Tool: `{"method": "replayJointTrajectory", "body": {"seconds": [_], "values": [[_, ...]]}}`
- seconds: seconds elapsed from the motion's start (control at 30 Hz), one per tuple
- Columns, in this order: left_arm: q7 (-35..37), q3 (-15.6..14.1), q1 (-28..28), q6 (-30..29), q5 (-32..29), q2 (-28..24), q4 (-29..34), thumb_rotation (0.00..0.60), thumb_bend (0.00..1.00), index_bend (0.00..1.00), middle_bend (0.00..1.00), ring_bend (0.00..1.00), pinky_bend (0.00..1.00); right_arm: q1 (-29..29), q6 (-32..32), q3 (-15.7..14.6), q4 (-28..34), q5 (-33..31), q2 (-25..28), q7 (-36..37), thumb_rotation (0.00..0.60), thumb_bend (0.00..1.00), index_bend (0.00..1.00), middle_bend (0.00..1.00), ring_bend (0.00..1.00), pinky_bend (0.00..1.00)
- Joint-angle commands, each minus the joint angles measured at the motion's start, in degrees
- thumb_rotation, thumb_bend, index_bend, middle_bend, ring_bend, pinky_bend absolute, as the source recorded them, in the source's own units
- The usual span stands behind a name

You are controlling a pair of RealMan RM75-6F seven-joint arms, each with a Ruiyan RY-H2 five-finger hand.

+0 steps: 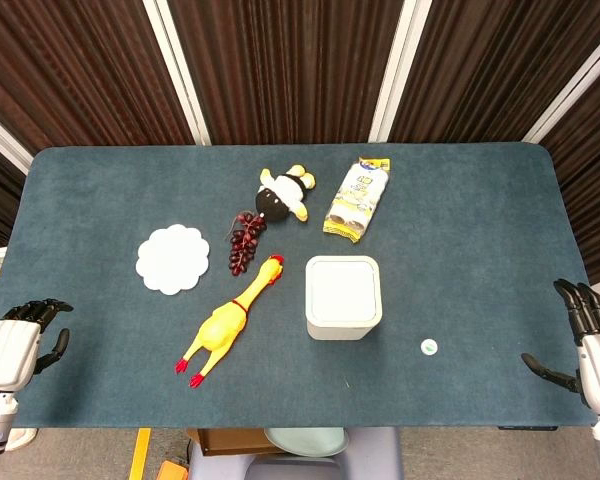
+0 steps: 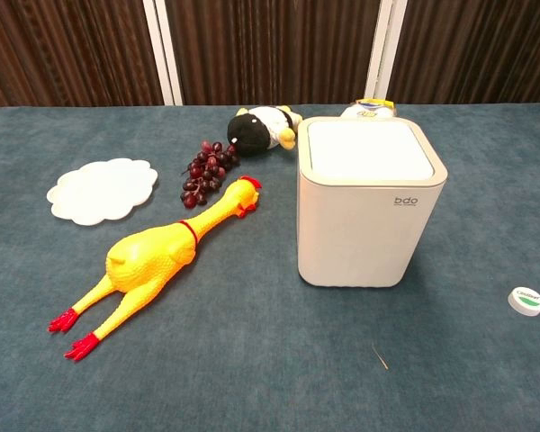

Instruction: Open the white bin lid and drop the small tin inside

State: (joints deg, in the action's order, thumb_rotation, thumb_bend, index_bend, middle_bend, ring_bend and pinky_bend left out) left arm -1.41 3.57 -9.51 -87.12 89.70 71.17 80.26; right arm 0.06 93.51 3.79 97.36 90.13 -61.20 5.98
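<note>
The white bin stands upright near the table's front middle, its lid closed flat. The small round tin, white with a green mark, lies on the cloth to the bin's right. My left hand hangs at the table's left front corner, fingers apart, holding nothing. My right hand hovers off the right front edge, fingers spread, nothing in it. Both hands are far from the bin and the tin. Neither hand shows in the chest view.
A yellow rubber chicken lies left of the bin. Behind it are dark grapes, a black-and-white plush, a white scalloped plate and a yellow snack packet.
</note>
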Motion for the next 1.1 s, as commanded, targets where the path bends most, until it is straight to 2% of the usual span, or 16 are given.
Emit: {"method": "replayJointTrajectory", "body": {"seconds": [0.03, 0.43, 0.63, 0.8, 0.9, 0.93, 1.0, 1.1], "values": [[0.06, 0.02, 0.01, -0.01, -0.09, 0.00, -0.03, 0.600, 0.46, 0.37, 0.39, 0.37, 0.48, 0.03, -0.03, 0.04, -0.08, 0.04, -0.06, 0.04, 0.600, 0.14, 0.16, 0.19, 0.10, 0.20], [1.43, 0.25, 0.09, -0.08, -0.73, -0.22, -0.34, 0.600, 0.46, 0.37, 0.39, 0.37, 0.48, 0.93, -1.67, 0.15, -1.20, 0.04, -1.00, 0.35, 0.600, 0.14, 0.15, 0.19, 0.10, 0.20], [1.40, 0.39, 0.47, -1.04, -0.70, -0.59, 0.20, 0.600, 0.46, 0.37, 0.39, 0.37, 0.48, 3.15, -7.81, -2.54, -1.76, 2.05, -0.55, 2.77, 0.600, 0.14, 0.15, 0.19, 0.10, 0.20], [1.71, 0.40, 0.63, -1.00, -1.03, -0.72, 0.30, 0.600, 0.46, 0.37, 0.39, 0.37, 0.48, 3.61, -5.44, -1.93, -3.71, 4.50, -2.45, 2.71, 0.600, 0.14, 0.15, 0.19, 0.10, 0.20], [1.54, 0.42, 0.62, -0.72, -1.32, -0.68, 0.28, 0.600, 0.46, 0.37, 0.39, 0.37, 0.48, 3.86, -3.12, -1.27, -4.16, 6.48, -3.05, 2.81, 0.600, 0.15, 0.16, 0.26, 0.18, 0.25], [1.56, 0.39, 0.61, -0.71, -1.27, -0.68, 0.31, 0.600, 0.46, 0.37, 0.39, 0.37, 0.48, 4.09, -2.94, -1.09, -3.76, 6.92, -2.85, 2.17, 0.600, 0.16, 0.16, 0.32, 0.24, 0.29], [1.65, 0.32, 0.58, -0.69, -1.13, -0.68, 0.38, 0.600, 0.46, 0.37, 0.39, 0.37, 0.48, 5.16, -3.65, -0.80, -1.99, 8.24, -1.48, -0.12, 0.600, 0.22, 0.16, 0.45, 0.38, 0.39], [1.52, 0.34, 0.57, -0.66, -1.18, -0.65, 0.42, 0.600, 0.46, 0.37, 0.39, 0.37, 0.48, 7.74, -7.38, -0.60, 2.49, 9.46, 2.15, -2.17, 0.600, 0.34, 0.17, 0.57, 0.51, 0.50]]}}
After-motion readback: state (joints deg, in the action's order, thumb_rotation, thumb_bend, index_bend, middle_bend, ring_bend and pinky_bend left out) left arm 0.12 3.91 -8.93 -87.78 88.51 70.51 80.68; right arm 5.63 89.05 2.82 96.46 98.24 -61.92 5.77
